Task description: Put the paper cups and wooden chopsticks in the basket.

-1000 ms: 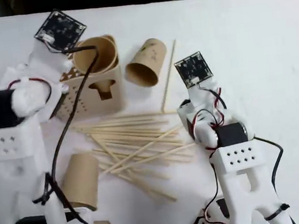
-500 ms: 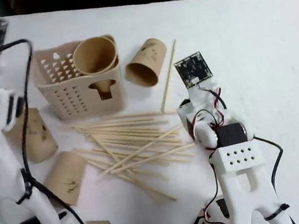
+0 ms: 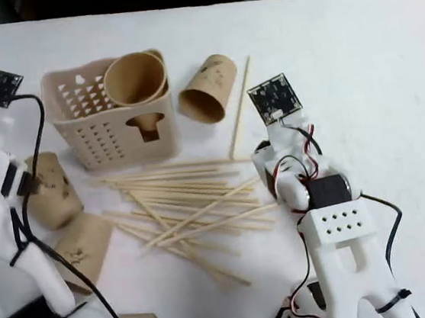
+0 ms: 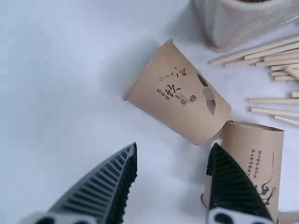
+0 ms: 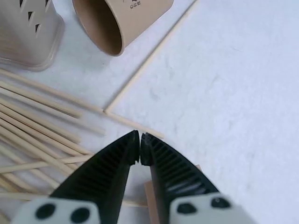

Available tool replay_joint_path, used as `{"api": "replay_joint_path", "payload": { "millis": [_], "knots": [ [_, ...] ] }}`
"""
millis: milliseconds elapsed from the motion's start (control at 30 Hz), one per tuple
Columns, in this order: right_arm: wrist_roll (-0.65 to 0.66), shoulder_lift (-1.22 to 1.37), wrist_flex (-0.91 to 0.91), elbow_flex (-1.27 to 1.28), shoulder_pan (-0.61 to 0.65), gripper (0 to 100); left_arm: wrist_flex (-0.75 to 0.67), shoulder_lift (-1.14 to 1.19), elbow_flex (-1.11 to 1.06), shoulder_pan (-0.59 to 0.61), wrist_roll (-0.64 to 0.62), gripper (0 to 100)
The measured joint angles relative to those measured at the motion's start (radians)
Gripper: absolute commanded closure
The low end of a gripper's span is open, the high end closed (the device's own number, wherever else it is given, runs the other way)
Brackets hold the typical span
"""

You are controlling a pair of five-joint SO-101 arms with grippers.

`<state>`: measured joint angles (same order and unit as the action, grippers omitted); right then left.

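Observation:
A beige perforated basket (image 3: 108, 121) holds upright paper cups (image 3: 136, 77). Another cup (image 3: 208, 89) lies on its side to the basket's right, also seen in the right wrist view (image 5: 121, 18). Two more cups (image 4: 180, 93) (image 4: 254, 158) lie at the table's left (image 3: 51, 191) (image 3: 80, 247). My left gripper (image 4: 173, 158) is open just above them, with nothing between its fingers. Wooden chopsticks (image 3: 187, 208) lie in a loose pile at the middle. My right gripper (image 5: 140, 142) is shut and empty over the pile's right end, near a single chopstick (image 5: 149, 60).
The right arm (image 3: 317, 201) stands at the pile's right, the left arm (image 3: 5, 228) along the table's left edge with its cable trailing. White table stretches bare to the right (image 3: 371, 72). A basket corner (image 5: 25, 32) lies near the right gripper.
The left arm has swung from over the basket back to the table's left, uncovering the basket and a cup. The nearer left cup has shifted leftward. The right arm is still.

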<state>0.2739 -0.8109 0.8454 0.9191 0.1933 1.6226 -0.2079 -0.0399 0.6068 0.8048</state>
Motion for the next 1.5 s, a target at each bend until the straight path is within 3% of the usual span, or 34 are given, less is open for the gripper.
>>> {"api": "replay_joint_path", "payload": {
  "millis": [167,433,733,1000,1233,1500],
  "knots": [
    [0.0,0.0,0.0,0.0,0.0,97.8,0.052,0.144,0.038,0.029,0.018,75],
    [0.0,0.0,0.0,0.0,0.002,97.8,0.147,0.089,0.058,0.104,0.198,75],
    [0.0,0.0,0.0,0.0,0.0,97.8,0.12,-0.361,-0.413,0.167,0.45,75],
    [0.0,0.0,-0.005,0.014,0.0,97.8,-0.02,-0.776,-0.882,0.183,0.542,75],
    [0.0,0.0,-0.005,0.017,0.02,97.8,-0.048,-0.956,-1.04,0.186,0.559,75],
    [0.005,0.0,-0.005,0.017,0.025,97.8,-0.203,-0.99,-1.162,0.186,0.559,75]
  ]
}}
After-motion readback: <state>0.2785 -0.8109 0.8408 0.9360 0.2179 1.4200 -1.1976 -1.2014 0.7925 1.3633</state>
